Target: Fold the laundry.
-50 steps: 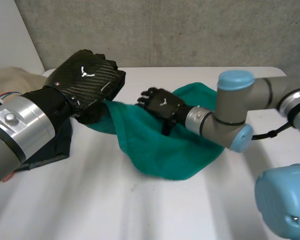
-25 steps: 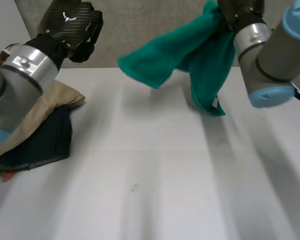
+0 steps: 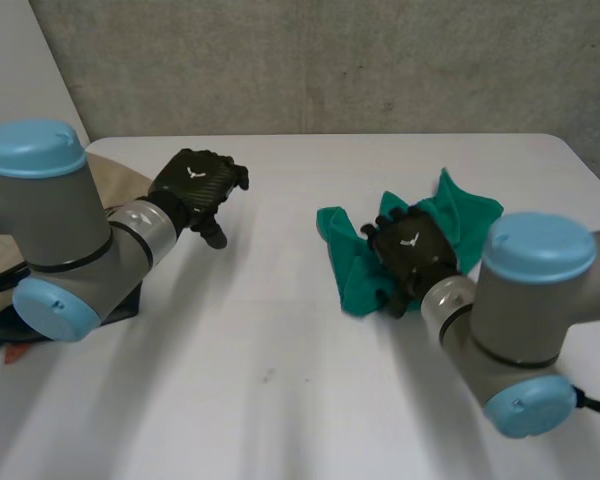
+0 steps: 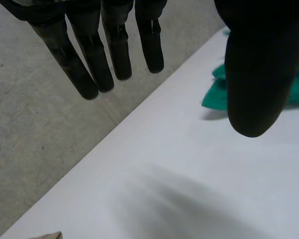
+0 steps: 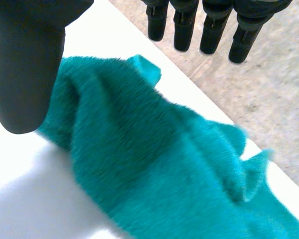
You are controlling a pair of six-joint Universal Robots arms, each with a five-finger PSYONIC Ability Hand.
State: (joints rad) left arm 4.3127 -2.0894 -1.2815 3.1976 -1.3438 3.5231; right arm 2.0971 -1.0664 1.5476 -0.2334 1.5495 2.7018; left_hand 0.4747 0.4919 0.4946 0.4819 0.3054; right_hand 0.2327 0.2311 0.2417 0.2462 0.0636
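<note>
The right hand (image 3: pixel 410 250) is spread wide open just over the bunched-up green towel (image 3: pixel 467 212) and holds nothing. The towel lies on the white table (image 3: pixel 280 400). Well away from the towel, the left hand (image 3: pixel 198 180) is open too, with straight fingers (image 4: pixel 92 55), and it is empty.

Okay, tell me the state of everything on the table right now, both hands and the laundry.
Teal terry towel: crumpled in a heap on the white table, not folded.
Right hand: open, over the towel, fingers straight.
Left hand: open, empty, above the table.
Beige and dark clothes: piled by the left arm.
</note>
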